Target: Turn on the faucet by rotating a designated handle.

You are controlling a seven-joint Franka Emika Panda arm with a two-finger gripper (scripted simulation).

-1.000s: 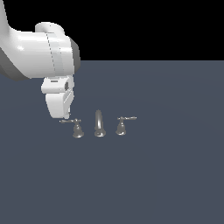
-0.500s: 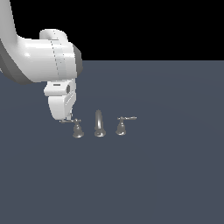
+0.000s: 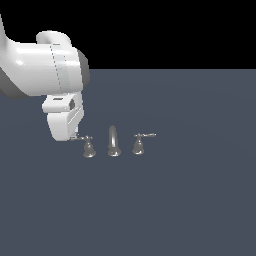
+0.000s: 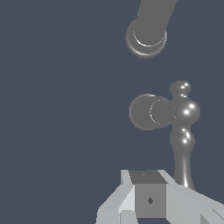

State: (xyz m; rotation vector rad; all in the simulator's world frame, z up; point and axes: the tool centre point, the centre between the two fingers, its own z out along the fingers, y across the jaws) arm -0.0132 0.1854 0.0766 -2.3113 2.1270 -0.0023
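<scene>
Exterior view: the faucet (image 3: 114, 142) stands slightly left of frame centre on a flat dark grey floor (image 3: 190, 200). It consists of 3 chrome parts in a row: a slim curved spout (image 3: 113, 140) in the middle and 2 bell-based lever handles. The handle (image 3: 88, 146) on the exterior view's left carries a thin lever pointing toward the left of the frame. The twin handle (image 3: 138, 144) on the exterior view's right carries a lever pointing toward the right of the frame.

The white arm (image 3: 42, 70) fills the upper left of the frame. The gripper (image 3: 75, 136) hangs at the outer end of the handle's lever; contact cannot be confirmed in this view.

Wrist view: the handle (image 4: 151, 112) sits right of centre, with its lever (image 4: 183, 144) running toward the lower edge. 1 grey finger (image 4: 148, 197) lies just beside the lever tip at lower centre. The spout (image 4: 148, 30) occupies the upper right. Whether the fingers are spread or pressed together cannot be determined.
</scene>
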